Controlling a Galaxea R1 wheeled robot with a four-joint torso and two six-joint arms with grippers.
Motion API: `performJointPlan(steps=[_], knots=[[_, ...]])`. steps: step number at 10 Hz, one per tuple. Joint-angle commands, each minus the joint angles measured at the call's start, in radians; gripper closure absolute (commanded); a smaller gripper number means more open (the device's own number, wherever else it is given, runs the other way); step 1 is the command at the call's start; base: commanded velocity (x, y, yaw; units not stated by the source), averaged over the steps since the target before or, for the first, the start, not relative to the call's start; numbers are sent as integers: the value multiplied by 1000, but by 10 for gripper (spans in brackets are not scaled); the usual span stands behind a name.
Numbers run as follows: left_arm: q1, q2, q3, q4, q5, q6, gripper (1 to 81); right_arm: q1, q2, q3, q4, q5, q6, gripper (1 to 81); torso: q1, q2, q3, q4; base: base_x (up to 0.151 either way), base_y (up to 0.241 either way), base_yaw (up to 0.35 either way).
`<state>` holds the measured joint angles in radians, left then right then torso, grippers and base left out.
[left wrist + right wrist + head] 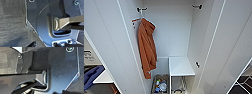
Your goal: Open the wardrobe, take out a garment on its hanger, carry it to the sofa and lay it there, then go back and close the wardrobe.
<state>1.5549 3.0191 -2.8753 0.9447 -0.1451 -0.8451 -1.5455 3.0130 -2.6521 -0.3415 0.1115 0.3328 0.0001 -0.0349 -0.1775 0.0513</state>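
Note:
The wardrobe (179, 35) stands right in front of me in the head view, with both white doors swung wide open, the left door (109, 40) and the right door (230, 37). Inside, an orange hooded jacket (146, 47) hangs at the left from a hook near the top. The garment and its hanger are visible to me. At the lower left, past the left door, a blue upholstered shape (91, 76) looks like part of the sofa.
A white shelf box (180, 66) fills the wardrobe's lower right. A basket of small items (160, 86) sits on its floor. A white tabletop (104, 77) lies by the blue shape. Both wrist views show the robot's dark plate over dark wood floor (11, 25).

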Motion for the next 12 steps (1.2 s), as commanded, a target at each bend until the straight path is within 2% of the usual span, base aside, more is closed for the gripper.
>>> performJointPlan(steps=[1, 2, 3, 4, 6, 8, 9, 10, 11, 12], knots=[[-9, -55, 109, -484, 62, 464, 10, 35, -185, 246, 2, -26, 6, 10, 0, 0, 0, 0, 0, 0, 0], [-3, -130, 234, -498, 58, 465, 10, 40, -270, 339, -1, -24, 8, 10, 0, 0, 0, 0, 0, 0, 0], [-5, -237, 364, -506, 58, 462, 10, 47, -350, 415, 9, 9, 14, 10, 0, 0, 0, 0, 0, 0, 0], [-8, -327, 452, -506, 13, 462, 10, 53, -407, 455, 16, 43, 30, 10, 0, 0, 0, 0, 0, 0, 0], [-8, -469, 531, -504, -168, 460, 10, 74, -482, 472, 16, 72, 78, 10, 0, 0, 0, 0, 0, 0, 0], [-11, -569, 574, -492, -281, 423, 10, 80, -587, 546, 12, 172, 184, 10, 0, 0, 0, 0, 0, 0, 0], [-11, -651, 649, -489, -365, 397, 10, 92, -651, 607, 9, 217, 200, 10, 0, 0, 0, 0, 0, 0, 0], [-11, -726, 726, -483, -445, 377, 10, 122, -681, 629, 18, 223, 207, 10, 0, 0, 0, 0, 0, 0, 0], [-28, -817, 818, -465, -490, 359, 10, 142, -717, 649, 10, 223, 270, 10, 0, 0, 0, 0, 0, 0, 0], [-61, -861, 841, -468, -491, 328, 10, 176, -741, 654, 4, 240, 308, 10, 0, 0, 0, 0, 0, 0, 0]])
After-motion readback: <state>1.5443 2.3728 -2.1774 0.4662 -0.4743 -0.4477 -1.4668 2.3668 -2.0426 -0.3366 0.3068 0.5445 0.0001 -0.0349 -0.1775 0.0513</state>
